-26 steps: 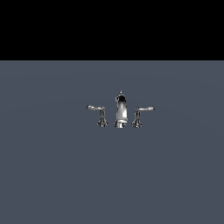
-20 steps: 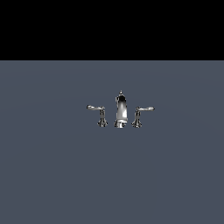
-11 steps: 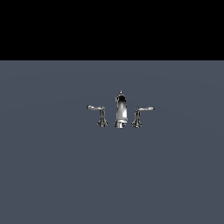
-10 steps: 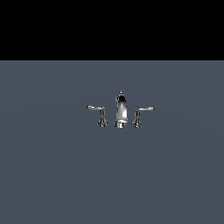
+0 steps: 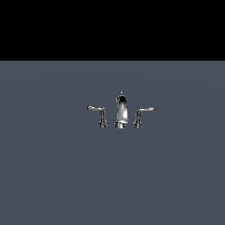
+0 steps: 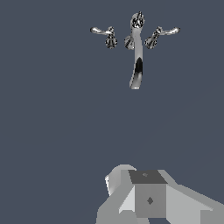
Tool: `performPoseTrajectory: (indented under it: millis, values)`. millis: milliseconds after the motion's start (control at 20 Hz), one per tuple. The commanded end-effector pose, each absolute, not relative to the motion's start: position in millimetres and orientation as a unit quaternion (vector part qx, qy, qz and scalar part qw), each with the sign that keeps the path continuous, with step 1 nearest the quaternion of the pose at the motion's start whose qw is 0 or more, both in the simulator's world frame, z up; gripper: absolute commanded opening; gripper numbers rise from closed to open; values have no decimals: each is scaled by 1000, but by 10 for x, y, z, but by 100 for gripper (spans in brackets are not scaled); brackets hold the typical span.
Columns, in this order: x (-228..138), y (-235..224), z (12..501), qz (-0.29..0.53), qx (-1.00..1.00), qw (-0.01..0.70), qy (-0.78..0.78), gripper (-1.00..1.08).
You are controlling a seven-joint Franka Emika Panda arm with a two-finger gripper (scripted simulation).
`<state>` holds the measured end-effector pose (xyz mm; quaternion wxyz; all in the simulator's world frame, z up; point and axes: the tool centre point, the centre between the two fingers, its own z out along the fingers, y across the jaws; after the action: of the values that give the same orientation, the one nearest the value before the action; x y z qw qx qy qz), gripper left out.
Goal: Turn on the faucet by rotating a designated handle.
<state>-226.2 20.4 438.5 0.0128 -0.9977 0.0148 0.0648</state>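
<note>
The faucet (image 5: 121, 112) is a small chrome three-piece set standing on a flat grey-blue surface, its tall curved spout in the middle. The handle (image 5: 96, 108) is the thin lever on the exterior view's left, on a short flared post. A twin lever (image 5: 144, 109) stands on the exterior view's right. The wrist view looks down on the faucet (image 6: 137, 57) and the handle (image 6: 101, 31) from a distance. My gripper (image 6: 146, 186) shows there only as grey blocky parts, well short of the faucet and touching nothing. No part of the arm appears in the exterior view.
The grey-blue surface (image 5: 57, 176) stretches wide around the faucet, with a black background behind its far edge. No other object shows in either view.
</note>
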Motion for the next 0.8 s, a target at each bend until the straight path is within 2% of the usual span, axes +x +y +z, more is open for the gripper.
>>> performPoseTrajectory:
  millis: [0, 750]
  values:
    - [-2151, 243, 4342, 68, -997, 23, 32, -100]
    - [-1120, 578, 3750, 107, -965, 87, 222, -100]
